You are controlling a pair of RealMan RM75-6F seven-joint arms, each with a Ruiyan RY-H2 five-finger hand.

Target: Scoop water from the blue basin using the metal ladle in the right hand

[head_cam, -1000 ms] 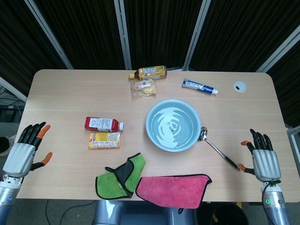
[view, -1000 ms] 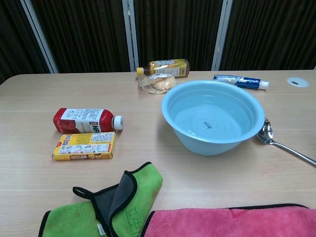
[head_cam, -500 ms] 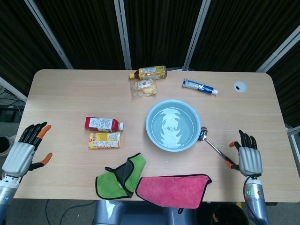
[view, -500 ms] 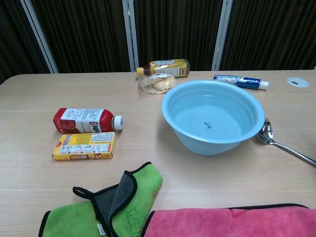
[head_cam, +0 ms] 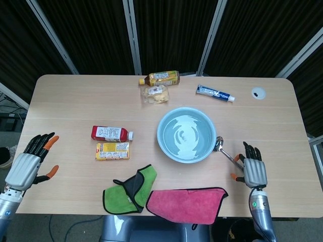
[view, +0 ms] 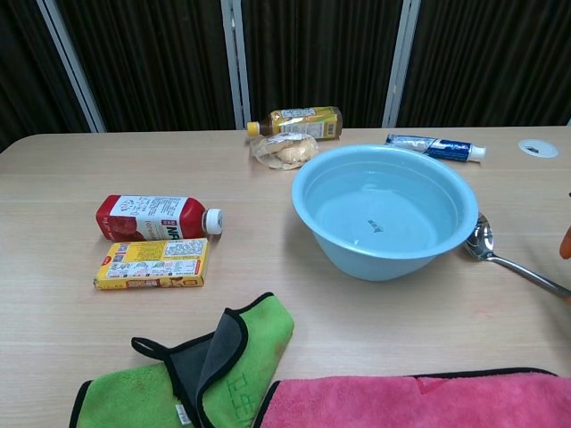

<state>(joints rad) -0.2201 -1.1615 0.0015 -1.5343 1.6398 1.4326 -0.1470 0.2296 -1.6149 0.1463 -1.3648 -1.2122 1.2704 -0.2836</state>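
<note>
Ladle [head_cam: 225, 152]: we see its handle end hidden under the right hand [head_cam: 254, 171] in the head view; chest view cuts the handle at the right edge. Pink cloth [view: 419, 401]: cut off by the chest view's bottom edge. Bottle labels: too small for us to read.

basin [head_cam: 186, 134]: pale blue
ladle [view: 508, 256]: silver
cloths: green [head_cam: 131, 188] — black trim; pink [head_cam: 187, 204]
bottle [head_cam: 111, 133]: red, white cap
box [head_cam: 112, 150]: yellow
</note>
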